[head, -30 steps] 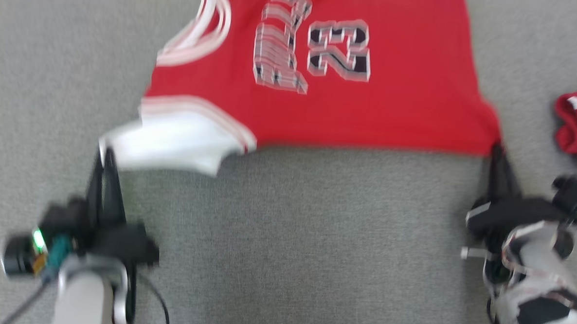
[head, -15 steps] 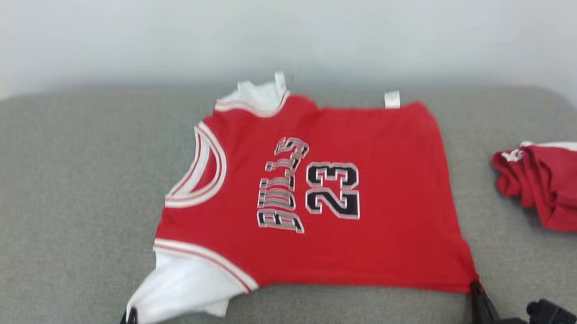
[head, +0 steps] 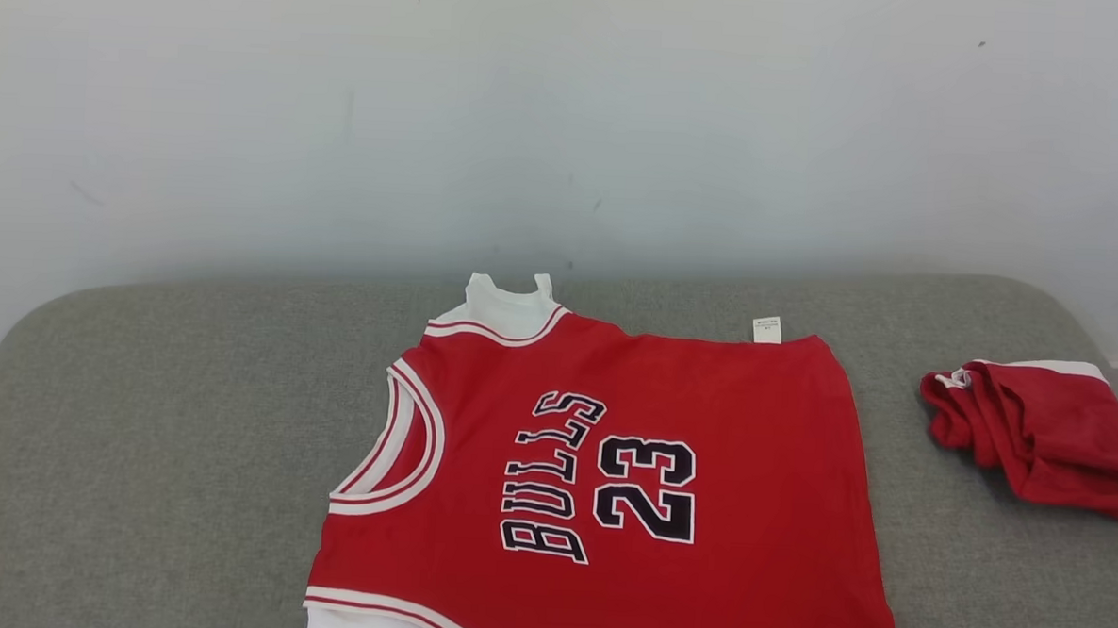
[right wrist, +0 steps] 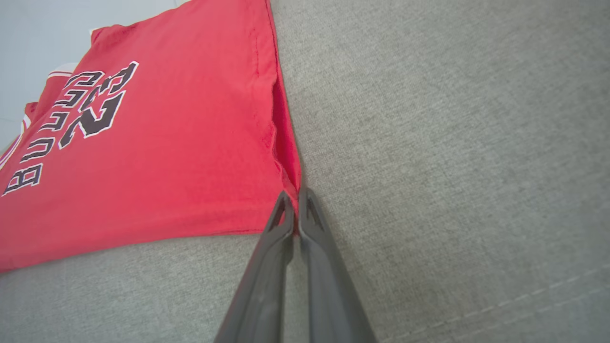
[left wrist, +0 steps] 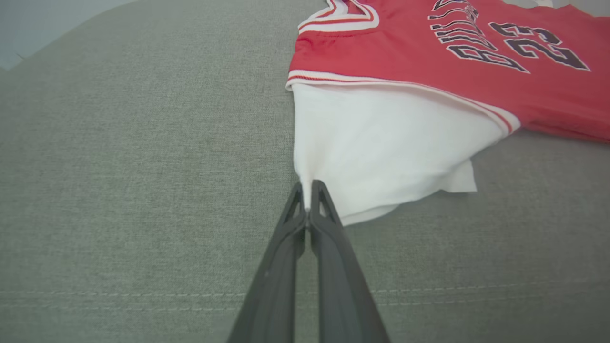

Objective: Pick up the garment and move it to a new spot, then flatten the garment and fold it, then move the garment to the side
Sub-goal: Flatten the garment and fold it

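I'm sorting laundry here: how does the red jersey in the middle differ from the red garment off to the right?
The jersey lies spread flat; the other garment is bunched in a heap. The jersey shows BULLS and 23 in black; the other garment shows no print. The left gripper and right gripper pinch the jersey's near edge; the other garment lies free. Both are red with white trim, on the grey cushion.

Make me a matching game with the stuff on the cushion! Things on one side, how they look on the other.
1 jersey
2 red bundle
3 white tag
4 cushion

A grey, under everything
B crumpled, at the right
C spread out, says 23
D tiny, on the jersey's far edge

Pairs: 1-C, 2-B, 3-D, 4-A
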Available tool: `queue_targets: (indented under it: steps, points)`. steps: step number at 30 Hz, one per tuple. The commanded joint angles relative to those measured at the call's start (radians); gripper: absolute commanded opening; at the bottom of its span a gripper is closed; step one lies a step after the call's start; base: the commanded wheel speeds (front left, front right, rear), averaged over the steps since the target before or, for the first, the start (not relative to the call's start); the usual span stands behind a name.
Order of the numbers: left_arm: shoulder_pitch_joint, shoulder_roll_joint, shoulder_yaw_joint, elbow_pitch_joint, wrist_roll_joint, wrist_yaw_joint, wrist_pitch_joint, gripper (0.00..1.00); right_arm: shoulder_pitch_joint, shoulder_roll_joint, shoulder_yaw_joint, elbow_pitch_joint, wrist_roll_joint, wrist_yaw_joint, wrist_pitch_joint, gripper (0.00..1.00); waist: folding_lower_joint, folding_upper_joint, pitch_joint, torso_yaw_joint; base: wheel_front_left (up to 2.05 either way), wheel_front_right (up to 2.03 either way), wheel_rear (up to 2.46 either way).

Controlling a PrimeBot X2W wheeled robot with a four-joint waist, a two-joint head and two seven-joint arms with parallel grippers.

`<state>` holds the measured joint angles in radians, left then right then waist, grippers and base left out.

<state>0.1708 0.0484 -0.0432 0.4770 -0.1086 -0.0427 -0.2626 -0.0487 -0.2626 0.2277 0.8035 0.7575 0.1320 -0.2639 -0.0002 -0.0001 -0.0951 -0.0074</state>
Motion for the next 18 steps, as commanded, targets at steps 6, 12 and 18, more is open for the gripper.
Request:
queue_targets:
  steps: [6, 12, 18]
  points:
    - [0.039, 0.004, -0.019, -0.037, 0.036, 0.008, -0.003, 0.0, 0.035, -0.016, 0.005, -0.002, 0.028, -0.003, 0.0, 0.0, 0.0002, 0.0001, 0.002, 0.01, 0.0, 0.0, 0.0]
    - [-0.01, 0.003, -0.023, -0.204, 0.045, 0.011, -0.003, 0.0, 0.005, -0.022, -0.077, -0.078, -0.006, -0.003, 0.0, 0.0, 0.0002, 0.0001, 0.042, 0.0, 0.0, 0.0, 0.0]
    - [-0.113, 0.004, -0.015, -0.356, 0.069, -0.011, -0.003, 0.0, -0.044, -0.002, -0.124, -0.151, -0.018, -0.003, 0.0, 0.0, 0.0002, 0.0001, 0.089, 0.001, 0.0, 0.0, 0.0]
